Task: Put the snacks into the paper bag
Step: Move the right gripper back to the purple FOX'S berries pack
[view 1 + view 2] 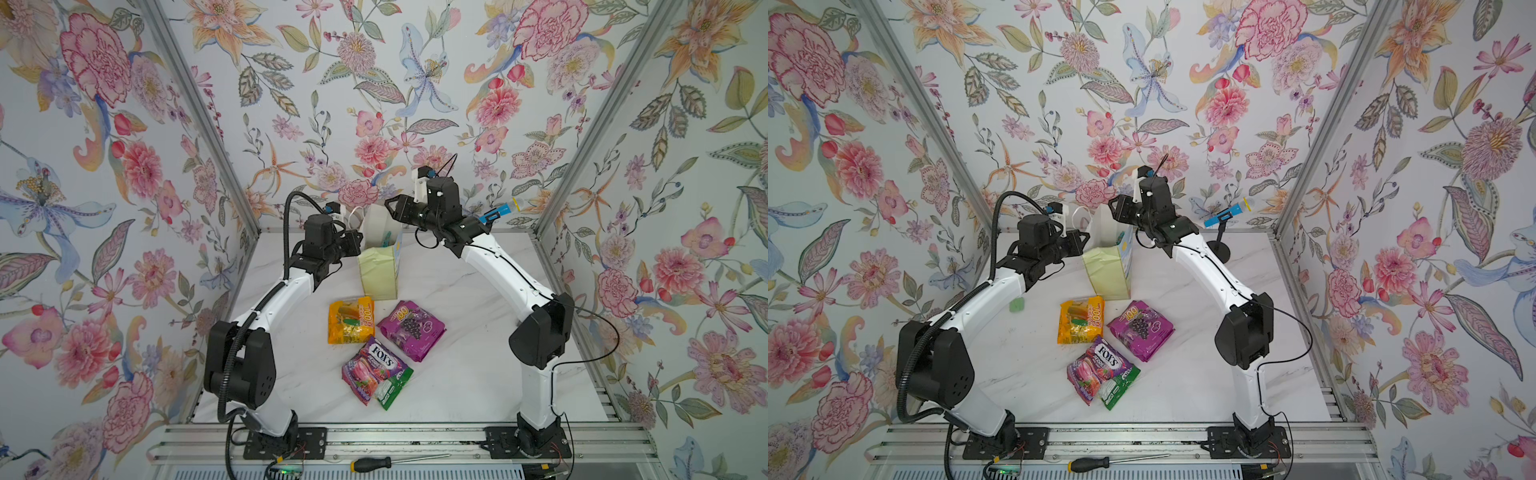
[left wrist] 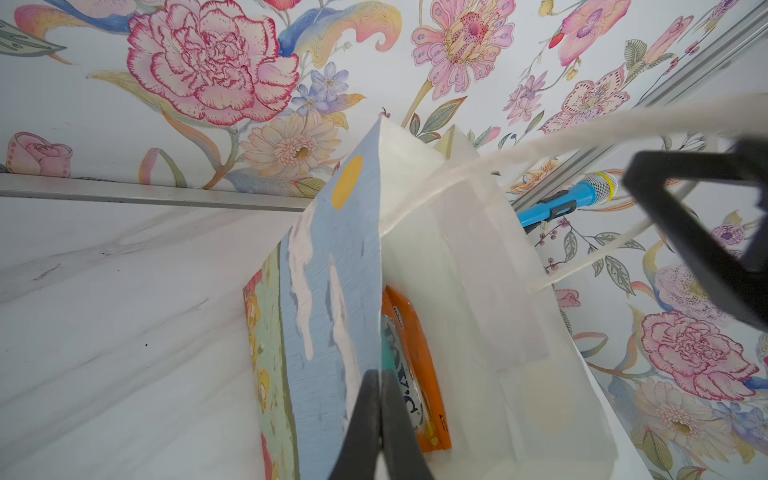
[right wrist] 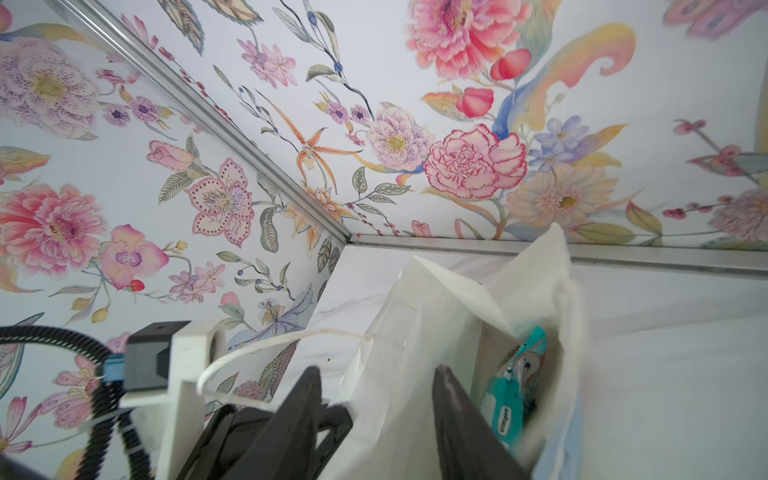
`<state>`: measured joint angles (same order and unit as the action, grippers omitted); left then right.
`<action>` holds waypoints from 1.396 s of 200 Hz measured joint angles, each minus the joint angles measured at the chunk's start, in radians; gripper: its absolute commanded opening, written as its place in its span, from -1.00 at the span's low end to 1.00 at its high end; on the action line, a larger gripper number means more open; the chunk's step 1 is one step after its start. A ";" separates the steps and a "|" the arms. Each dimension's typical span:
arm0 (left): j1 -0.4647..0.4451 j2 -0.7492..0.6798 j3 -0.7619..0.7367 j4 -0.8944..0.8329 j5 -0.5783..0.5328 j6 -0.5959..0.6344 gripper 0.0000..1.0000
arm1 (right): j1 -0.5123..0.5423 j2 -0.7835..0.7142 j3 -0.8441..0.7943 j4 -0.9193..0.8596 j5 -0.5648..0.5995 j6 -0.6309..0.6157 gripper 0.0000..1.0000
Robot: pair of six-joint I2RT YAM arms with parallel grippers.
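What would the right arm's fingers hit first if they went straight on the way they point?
Probably the paper bag: its white wall stands right between the open fingers of the right gripper. Depth is hard to judge.

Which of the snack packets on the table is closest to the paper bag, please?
The orange-yellow packet: it lies right at the foot of the paper bag; the others lie farther off.

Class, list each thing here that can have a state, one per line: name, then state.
paper bag: upright, open
left gripper: shut on the bag's rim
right gripper: open, above the bag
teal packet: inside the bag
orange packet: inside the bag
yellow packet: flat on the table
grape packet: flat on the table
berry packet: overlapping green packet
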<state>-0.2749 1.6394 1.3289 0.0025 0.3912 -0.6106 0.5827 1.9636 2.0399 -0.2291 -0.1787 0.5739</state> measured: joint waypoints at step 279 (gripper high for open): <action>0.000 -0.007 -0.020 0.018 -0.002 0.000 -1.00 | 0.362 -0.479 -1.263 0.190 -0.111 0.262 -0.06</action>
<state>-0.2749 1.6321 1.3087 0.0204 0.3893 -0.6106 0.9451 1.4849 0.7773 -0.0387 -0.2901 0.8360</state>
